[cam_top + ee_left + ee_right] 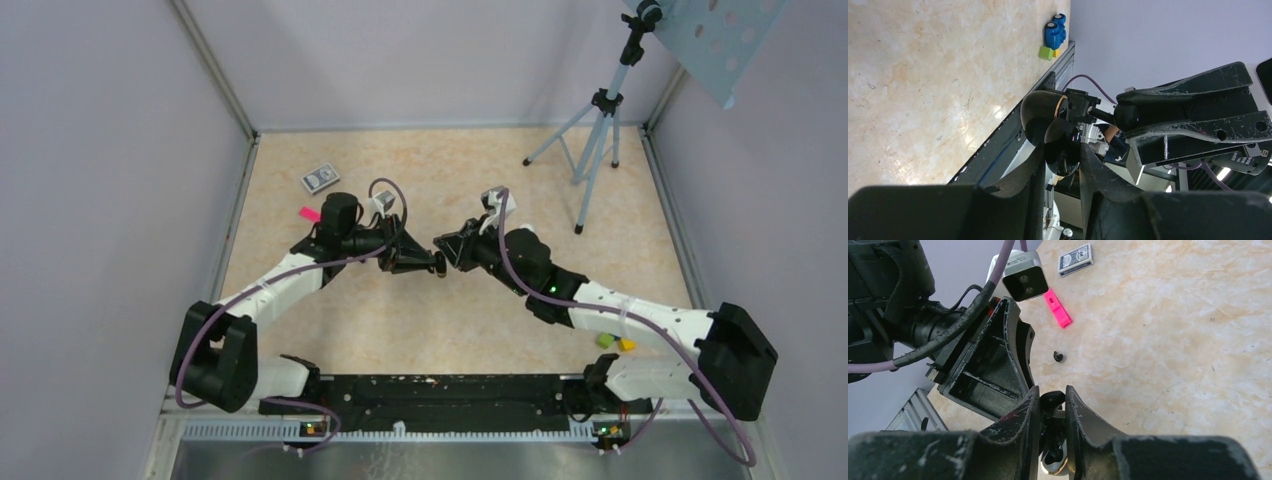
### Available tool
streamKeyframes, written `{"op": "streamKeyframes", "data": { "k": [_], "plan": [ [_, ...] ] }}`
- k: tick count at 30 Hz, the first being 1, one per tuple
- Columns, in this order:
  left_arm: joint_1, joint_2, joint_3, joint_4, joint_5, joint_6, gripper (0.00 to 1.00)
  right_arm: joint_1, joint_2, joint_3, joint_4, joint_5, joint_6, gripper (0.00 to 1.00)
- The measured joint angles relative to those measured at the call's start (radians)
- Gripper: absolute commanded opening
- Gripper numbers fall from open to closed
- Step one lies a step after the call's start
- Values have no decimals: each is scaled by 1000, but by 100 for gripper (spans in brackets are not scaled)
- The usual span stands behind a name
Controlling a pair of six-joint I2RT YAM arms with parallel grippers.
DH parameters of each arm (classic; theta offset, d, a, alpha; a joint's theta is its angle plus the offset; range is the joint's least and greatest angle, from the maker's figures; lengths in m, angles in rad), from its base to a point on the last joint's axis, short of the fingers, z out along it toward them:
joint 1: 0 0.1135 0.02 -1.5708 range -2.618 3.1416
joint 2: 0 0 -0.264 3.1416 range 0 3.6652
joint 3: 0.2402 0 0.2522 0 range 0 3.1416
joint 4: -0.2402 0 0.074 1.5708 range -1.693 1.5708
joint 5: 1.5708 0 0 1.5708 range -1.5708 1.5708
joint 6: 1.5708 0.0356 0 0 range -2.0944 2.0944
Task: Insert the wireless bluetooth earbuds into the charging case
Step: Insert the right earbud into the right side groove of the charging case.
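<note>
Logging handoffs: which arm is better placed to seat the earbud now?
Right, likely. The right gripper pinches a small black earbud close to the black case that the left gripper holds; the left need only brace it.

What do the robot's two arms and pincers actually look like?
Each arm, left arm and right arm, has white shells between bulky black joints, with a purple cable looped alongside. The left gripper and right gripper are black, wedge-shaped, with two scuffed fingers. A small white camera sits on each wrist; a green light glows on the right arm.

White arm links [285, 278], black joints [225, 360], purple cables [1004, 260], scuffed black hands [1052, 392]
</note>
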Motion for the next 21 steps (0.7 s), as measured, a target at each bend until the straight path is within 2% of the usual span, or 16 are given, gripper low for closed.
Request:
{"op": "streamKeyframes", "data": {
  "k": [10,21],
  "plan": [
    [0,-11,-1,4,-23,-31,0,0,11,-8,29,-1,16,15],
    [0,-63,-81,112,-72,-96,0,0,11,-31,43,0,60,15]
  ]
}}
